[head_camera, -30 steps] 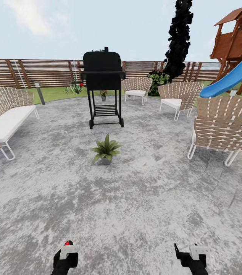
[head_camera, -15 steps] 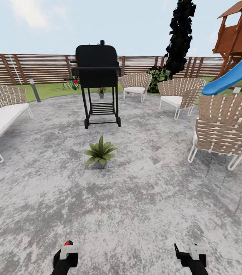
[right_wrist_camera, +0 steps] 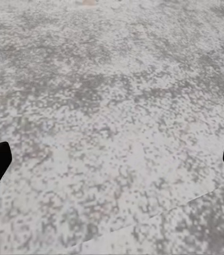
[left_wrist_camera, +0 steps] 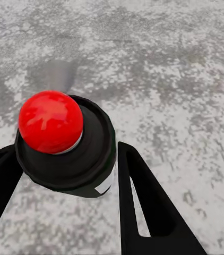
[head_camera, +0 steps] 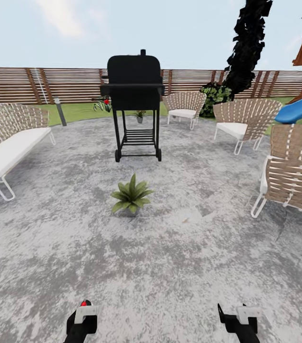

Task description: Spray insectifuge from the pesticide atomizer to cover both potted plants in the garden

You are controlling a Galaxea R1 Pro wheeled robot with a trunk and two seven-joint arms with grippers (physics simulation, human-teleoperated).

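Observation:
The pesticide atomizer (left_wrist_camera: 64,154) stands between my left gripper's fingers; its red top (head_camera: 83,303) peeks above the left gripper (head_camera: 82,320) at the bottom of the head view. The left gripper (left_wrist_camera: 64,151) is shut on the dark bottle. One potted plant (head_camera: 132,196), a green rosette in a small grey pot, sits on the paved patio straight ahead, well beyond both grippers. The other potted plant (head_camera: 140,116) stands far back, seen through the grill's legs. My right gripper (head_camera: 239,318) hangs low at the right, and in the right wrist view the right gripper (right_wrist_camera: 113,159) is open over bare paving.
A black wheeled grill (head_camera: 136,102) stands behind the near plant. A woven sofa (head_camera: 8,143) is at left, and woven chairs (head_camera: 291,176) at right and at the back. A slat fence (head_camera: 36,85), a grey lamp post (head_camera: 60,111) and a blue slide (head_camera: 301,107) edge the patio.
The whole head view has shifted as the camera moved: everything slid left, then back right, and the grill and near plant look slightly closer. Both grippers keep their poses.

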